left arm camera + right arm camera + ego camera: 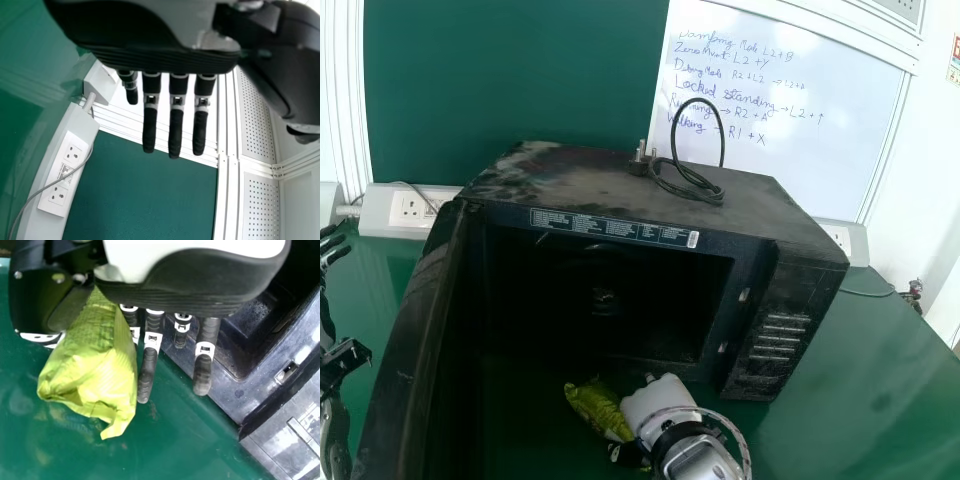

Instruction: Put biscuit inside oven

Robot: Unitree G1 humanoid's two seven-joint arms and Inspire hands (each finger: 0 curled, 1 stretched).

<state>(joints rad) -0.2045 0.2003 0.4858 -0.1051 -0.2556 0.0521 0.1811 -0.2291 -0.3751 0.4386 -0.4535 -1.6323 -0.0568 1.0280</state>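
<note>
Holding the yellow-green biscuit packet (97,360) between thumb and fingers of the right robot hand (175,290), with fingers (147,370) mostly straight beside the wrapper rather than wrapped around. Hard to tell how firmly. The packet is down on the green table (860,380), outside the black microwave oven (760,205), near the front and just short of the lower lip (710,372) of the opening.

Door (410,330) swung wide open on the left, leading to a dark cavity (610,300); no need to pull at anything first. Left robot hand (175,127) open and idle, at the left edge of the head view.

Judged to be at the lift-and-enter step, with most of the placing left to do. Best to raise the packet above the lower lip before pushing forward, then turn the wrist to bring the packet ahead of the knuckles, pointing inward. Aim for the middle of the opening, keeping clear of the control panel (780,340) side and of the door. Go in slowly, low but without scraping, and well past the lip before letting go. Squeeze only enough to prevent slipping: likely to crumple like thin film and crush inside. After release, draw straight back, taking care not to drag the wrapper out.
</note>
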